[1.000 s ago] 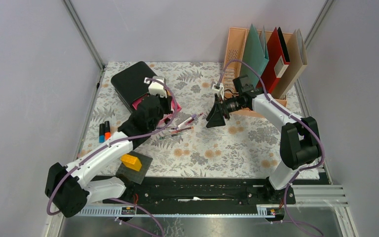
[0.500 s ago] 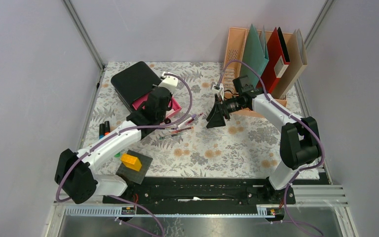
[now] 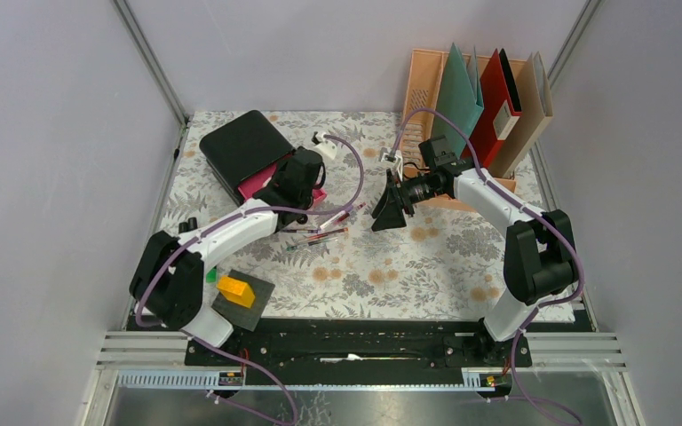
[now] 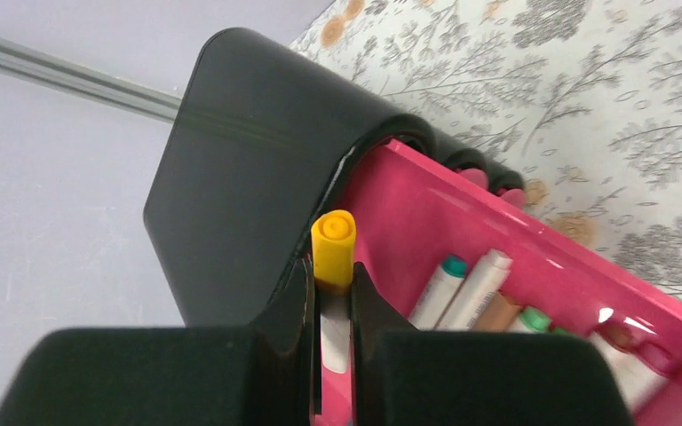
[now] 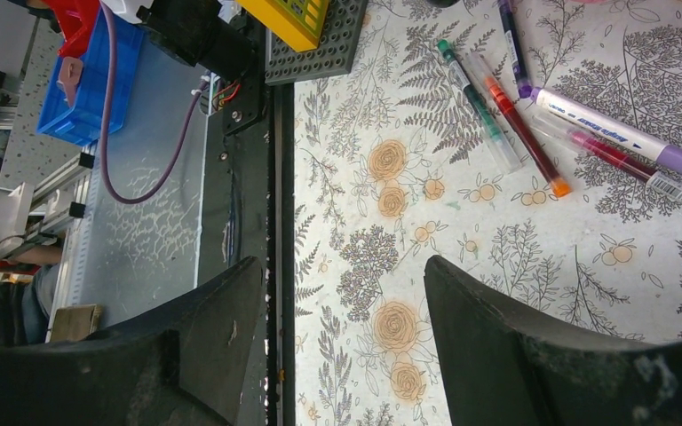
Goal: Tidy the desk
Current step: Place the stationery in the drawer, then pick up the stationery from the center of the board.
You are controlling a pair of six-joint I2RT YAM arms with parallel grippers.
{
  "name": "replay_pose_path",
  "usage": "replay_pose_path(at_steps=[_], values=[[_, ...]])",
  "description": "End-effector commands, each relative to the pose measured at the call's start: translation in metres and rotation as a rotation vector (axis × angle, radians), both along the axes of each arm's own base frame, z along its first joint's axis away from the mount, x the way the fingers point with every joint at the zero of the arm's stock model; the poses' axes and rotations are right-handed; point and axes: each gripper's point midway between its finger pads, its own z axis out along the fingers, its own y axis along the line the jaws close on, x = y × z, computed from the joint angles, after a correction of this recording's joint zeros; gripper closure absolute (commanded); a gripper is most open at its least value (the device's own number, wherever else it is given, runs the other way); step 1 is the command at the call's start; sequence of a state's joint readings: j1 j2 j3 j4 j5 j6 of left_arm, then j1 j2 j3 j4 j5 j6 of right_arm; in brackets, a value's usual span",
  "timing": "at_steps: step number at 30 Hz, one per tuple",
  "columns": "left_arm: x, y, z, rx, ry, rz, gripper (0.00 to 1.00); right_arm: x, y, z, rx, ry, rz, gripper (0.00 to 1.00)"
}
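The desk (image 3: pixel 408 266) is a flowered cloth top. My left gripper (image 4: pixel 331 277) is shut on a white marker with a yellow cap (image 4: pixel 333 247), held over the open pink drawer (image 4: pixel 497 222) of the black drawer box (image 3: pixel 240 146). Several markers (image 4: pixel 462 288) lie in that drawer. In the top view the left gripper (image 3: pixel 297 182) hangs over the drawer's right end. My right gripper (image 3: pixel 389 209) stands open above the desk's middle with nothing between its fingers. Loose pens (image 3: pixel 320 235) and a purple marker (image 5: pixel 622 133) lie on the cloth between the two grippers.
A peach file rack (image 3: pixel 426 84) with teal, red and tan folders stands at the back right. A yellow brick (image 3: pixel 235 291) sits on a dark baseplate (image 3: pixel 257 297) at the front left. The rail with the arm bases (image 3: pixel 355 342) runs along the near edge.
My left arm has turned its gripper and lowered it a little, and the gripper still hangs over the pink drawer. The right arm has not moved.
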State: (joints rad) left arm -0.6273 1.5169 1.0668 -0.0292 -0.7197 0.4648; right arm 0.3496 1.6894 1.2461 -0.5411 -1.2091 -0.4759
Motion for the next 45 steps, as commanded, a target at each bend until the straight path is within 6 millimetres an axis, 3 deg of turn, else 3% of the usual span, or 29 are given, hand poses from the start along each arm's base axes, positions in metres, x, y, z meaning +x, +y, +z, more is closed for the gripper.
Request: replay_pose_path(at_steps=[1, 2, 7, 14, 17, 23, 28, 37, 45], values=[[0.016, 0.019, 0.024, 0.03, -0.065, 0.093, 0.92, 0.0, -0.001, 0.018, 0.011, -0.076, 0.002, 0.26], [0.017, 0.022, 0.021, 0.041, -0.059, 0.107, 0.87, 0.001, -0.001, 0.018, 0.011, -0.074, 0.002, 0.26], [0.017, 0.025, 0.022, 0.05, -0.061, 0.151, 0.46, 0.0, -0.001, 0.019, 0.012, -0.075, 0.003, 0.26], [0.0, 0.001, 0.055, -0.12, -0.122, 0.072, 0.21, 0.001, -0.002, 0.018, 0.005, -0.083, 0.003, 0.26], [-0.013, -0.013, 0.067, -0.29, -0.14, -0.006, 0.03, 0.001, -0.003, 0.018, -0.003, -0.093, -0.001, 0.25], [-0.051, -0.047, 0.076, -0.663, -0.138, -0.223, 0.01, 0.004, -0.006, 0.012, -0.04, -0.127, -0.007, 0.25], [-0.089, -0.072, 0.071, -0.891, -0.06, -0.399, 0.01, 0.007, -0.009, 0.007, -0.067, -0.146, -0.012, 0.25], [-0.129, -0.084, 0.055, -1.058, 0.052, -0.487, 0.01, 0.008, -0.011, 0.002, -0.09, -0.153, -0.011, 0.24], [-0.142, -0.097, 0.029, -1.126, 0.175, -0.499, 0.01, 0.011, -0.013, -0.002, -0.107, -0.158, -0.014, 0.24]])
